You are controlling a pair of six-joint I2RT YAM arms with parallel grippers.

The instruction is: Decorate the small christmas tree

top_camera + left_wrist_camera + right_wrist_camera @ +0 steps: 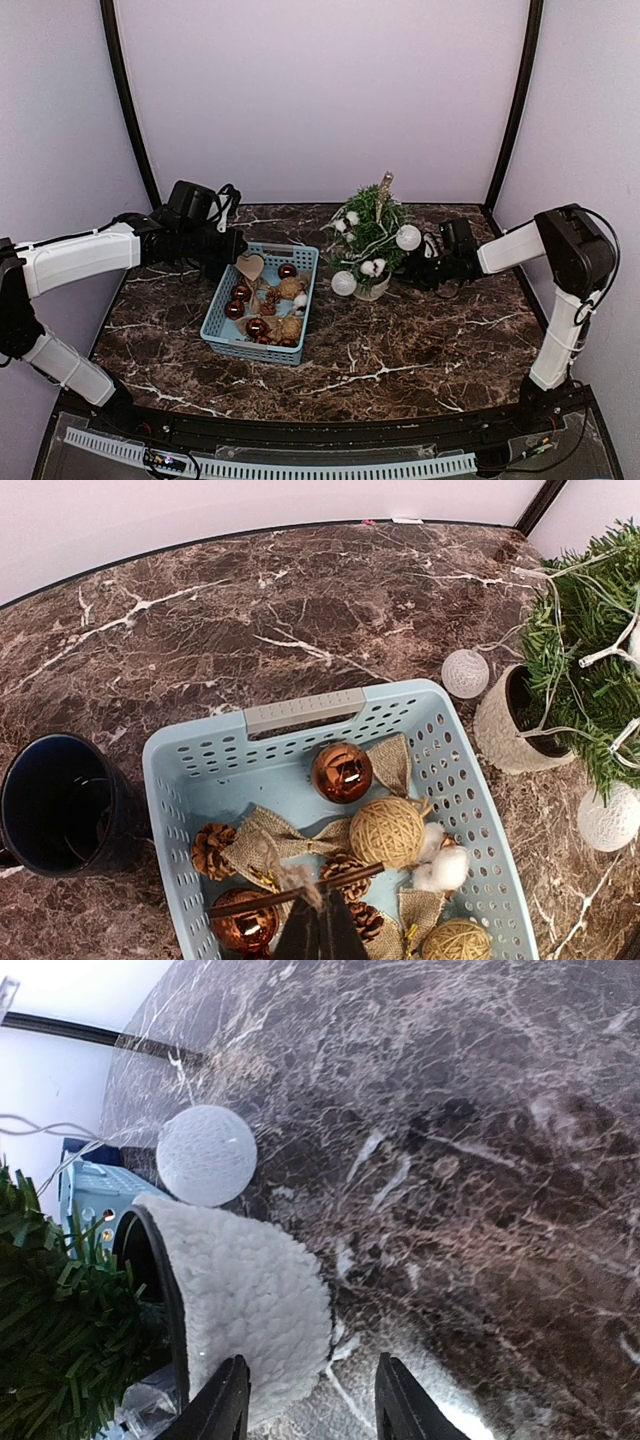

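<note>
The small christmas tree (372,235) stands in its white fuzzy pot (250,1300) right of the blue basket (222,330), and carries white balls (408,237), cotton tufts and a light string. My left gripper (322,930) is shut on the frayed twine of a flat brown heart ornament (250,266), which hangs over the basket's far end. It shows edge-on as a dark bar (300,890) in the left wrist view. My right gripper (310,1370) is open, low at the pot's right side, with the pot's lower edge just inside its left finger.
The basket (300,710) holds copper baubles (342,772), twine balls (386,831), pine cones, burlap bows and cotton. A dark blue mug (60,805) stands left of it. One white ball (206,1155) lies on the marble by the pot. Purple walls close in the table.
</note>
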